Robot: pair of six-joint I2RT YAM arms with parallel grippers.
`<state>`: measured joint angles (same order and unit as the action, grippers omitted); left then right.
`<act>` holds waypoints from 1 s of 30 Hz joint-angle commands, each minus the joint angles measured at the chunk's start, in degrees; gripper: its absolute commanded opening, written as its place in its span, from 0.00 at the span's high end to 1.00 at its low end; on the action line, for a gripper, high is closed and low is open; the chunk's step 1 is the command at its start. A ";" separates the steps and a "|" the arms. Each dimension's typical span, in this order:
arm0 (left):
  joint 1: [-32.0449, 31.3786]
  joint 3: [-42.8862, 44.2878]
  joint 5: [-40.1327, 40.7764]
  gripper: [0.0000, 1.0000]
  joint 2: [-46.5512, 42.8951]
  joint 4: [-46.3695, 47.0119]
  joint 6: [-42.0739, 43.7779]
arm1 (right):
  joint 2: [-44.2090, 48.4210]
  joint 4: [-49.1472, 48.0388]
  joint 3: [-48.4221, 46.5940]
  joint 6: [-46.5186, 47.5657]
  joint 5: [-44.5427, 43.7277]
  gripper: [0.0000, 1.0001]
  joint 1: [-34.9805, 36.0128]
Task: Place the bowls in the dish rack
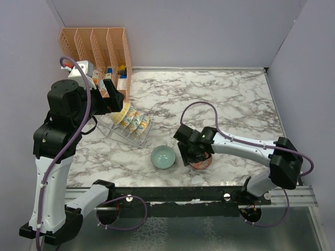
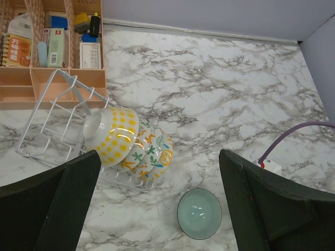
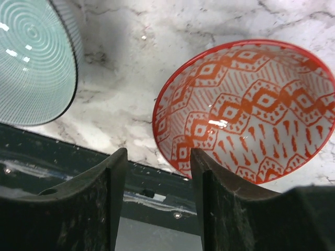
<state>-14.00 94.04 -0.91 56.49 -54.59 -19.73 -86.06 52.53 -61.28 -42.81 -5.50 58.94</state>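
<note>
Right gripper [image 3: 157, 157], jaws apart, hovers at the rim of the red-patterned bowl [image 3: 246, 110] on the marble table [image 3: 131, 120] beside the teal bowl [image 3: 31, 63]; glazed ceramic (slick, breakable) likely wants a rim pinch.

marble table [image 1: 220, 99]: rack [image 2: 52, 110], organizer [image 1: 94, 44], teal bowl [image 1: 163, 157], red bowl [image 3: 246, 110]

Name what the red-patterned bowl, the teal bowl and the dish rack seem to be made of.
Red-patterned bowl: likely glazed ceramic, bright highlight on glossy inside.
Teal bowl: likewise glazed ceramic, ridged rings catching light.
Dish rack: thin wire, pale coated or metal; cannot tell which.
</note>
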 commanded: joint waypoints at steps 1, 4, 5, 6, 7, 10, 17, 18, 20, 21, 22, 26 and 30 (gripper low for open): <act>-0.13 1.12 -2.15 0.01 -0.53 -1.16 -0.93 | -2.70 -2.77 -1.03 -0.54 -5.66 0.51 0.21; -0.20 0.56 -2.54 0.01 -0.82 -1.03 -1.32 | -3.57 -3.71 -0.29 -0.90 -8.18 0.59 0.21; -0.23 0.58 -2.58 0.01 -0.74 -0.99 -1.35 | -3.69 -4.24 -0.11 -0.62 -8.62 0.60 0.15; -0.21 0.61 -2.66 0.01 -0.70 -1.08 -1.43 | -3.85 -4.68 -0.03 -0.15 -8.91 0.60 0.14; -0.24 0.57 -2.69 0.01 -0.60 -1.05 -1.43 | -4.31 -4.67 -0.14 0.06 -9.39 0.60 0.17; -0.22 0.15 -2.64 0.01 -0.45 -0.95 -1.29 | -5.81 -4.53 -0.06 0.11 -10.49 0.61 0.13; -0.19 -0.69 -2.44 0.01 -0.48 -0.62 -1.29 | -8.99 -4.69 0.75 0.35 -11.47 0.66 0.22; -0.15 -0.70 -2.43 0.01 -0.50 -0.68 -1.15 | -9.04 -4.46 0.79 0.05 -11.73 0.70 0.24; -0.23 -0.57 -2.35 0.01 -0.37 -0.69 -1.12 | -8.74 -3.60 0.40 -0.68 -12.57 0.82 0.30; -0.22 -0.53 -2.34 0.01 -0.27 -0.74 -1.15 | -8.39 -2.89 -0.14 -0.81 -13.14 0.91 0.28; -0.19 -0.45 -2.34 0.01 -0.30 -0.70 -1.19 | -7.97 -1.98 -0.88 -0.99 -14.05 0.98 0.24; -0.21 0.04 -2.52 0.01 -0.40 -0.94 -1.27 | -4.82 3.01 -6.36 -1.23 -18.65 0.99 0.28; -0.19 2.42 -2.81 0.01 0.14 -1.42 -1.26 | -2.37 6.54 -17.59 1.01 -20.10 0.99 0.22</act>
<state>-14.00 93.76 -2.26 56.47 -55.44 -20.51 -93.25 56.18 -67.48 -43.27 -20.14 59.16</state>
